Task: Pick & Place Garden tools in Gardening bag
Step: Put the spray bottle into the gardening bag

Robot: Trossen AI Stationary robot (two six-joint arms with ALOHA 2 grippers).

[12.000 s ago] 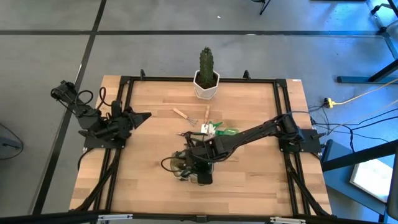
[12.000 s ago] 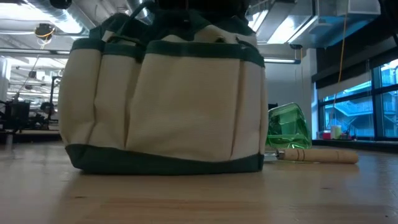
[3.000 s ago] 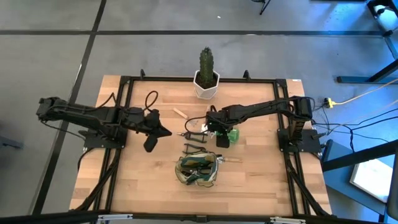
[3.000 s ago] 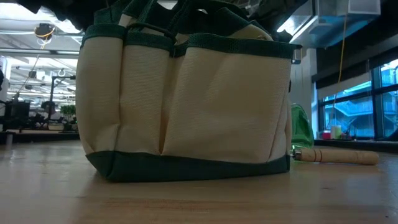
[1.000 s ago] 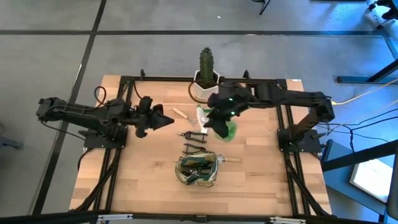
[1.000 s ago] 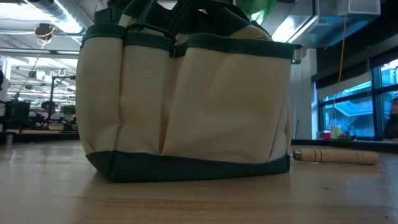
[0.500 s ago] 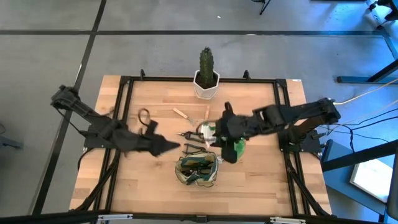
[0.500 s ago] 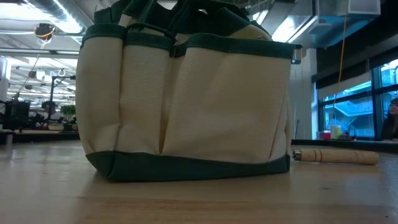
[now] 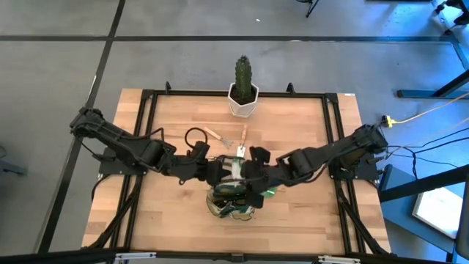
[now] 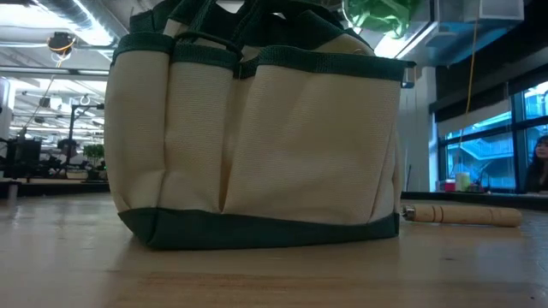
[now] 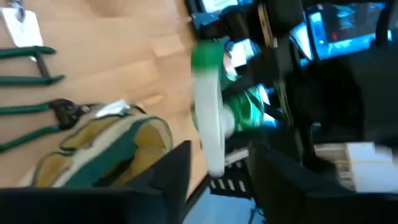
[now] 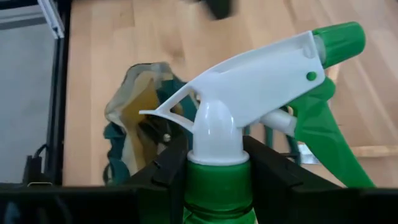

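Holding the sprayer (image 12: 249, 93) by its neck, my right claw (image 12: 214, 163) hung just above the bag (image 9: 233, 199), which stood near the desk's (image 9: 308, 213) front edge, mouth below the bottle. My left claw (image 11: 217, 165), fingers apart and empty, reached in from the bag's left.

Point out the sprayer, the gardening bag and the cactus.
sprayer (image 12: 249, 81): right wrist view, on its white trigger head.
gardening bag (image 10: 257, 145): low view, on its tan side panel.
cactus (image 9: 242, 73): high view, on its green stem.
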